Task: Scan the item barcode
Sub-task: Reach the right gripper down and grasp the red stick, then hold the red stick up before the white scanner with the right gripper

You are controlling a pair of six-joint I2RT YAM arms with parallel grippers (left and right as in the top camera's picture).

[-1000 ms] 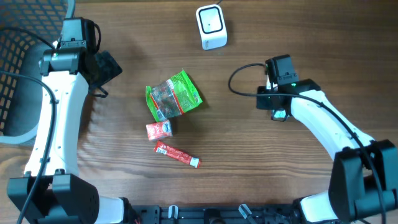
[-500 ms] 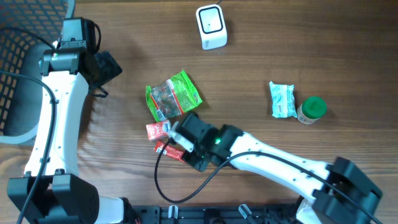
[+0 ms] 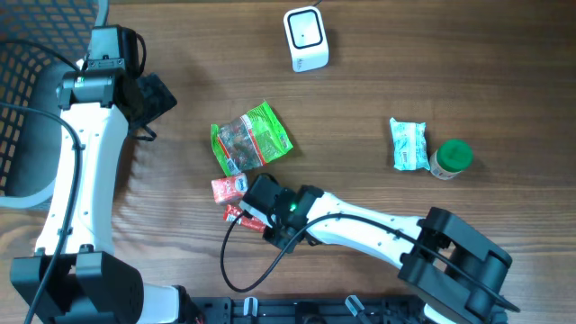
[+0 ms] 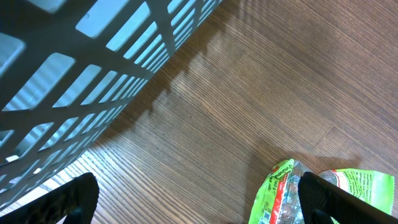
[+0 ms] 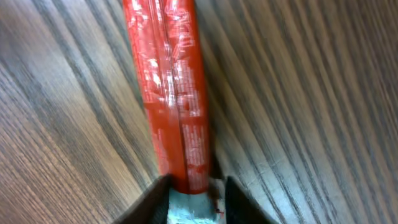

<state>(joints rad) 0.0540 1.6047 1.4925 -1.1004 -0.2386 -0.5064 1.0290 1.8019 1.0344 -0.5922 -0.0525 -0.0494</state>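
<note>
A red stick packet (image 5: 174,93) lies on the wooden table, its white end toward me. My right gripper (image 5: 196,205) is shut on that white end, a finger pressed against each side. In the overhead view the right gripper (image 3: 268,227) covers only the near end of the stick packet (image 3: 234,214), just below a small red packet (image 3: 229,187). The white barcode scanner (image 3: 306,38) stands at the back centre. My left gripper (image 3: 153,97) hangs open and empty at the far left, its fingers wide in the left wrist view (image 4: 202,205).
A green snack bag (image 3: 252,137) lies above the red packets and shows by the left gripper's finger (image 4: 286,186). A white-green packet (image 3: 409,144) and a green-lidded jar (image 3: 453,157) lie at the right. A mesh basket (image 3: 27,90) stands at the left edge.
The right arm swung from the right side of the table across to the red stick packet, opened on the way, then closed on the packet's white end. The left arm stayed still.
</note>
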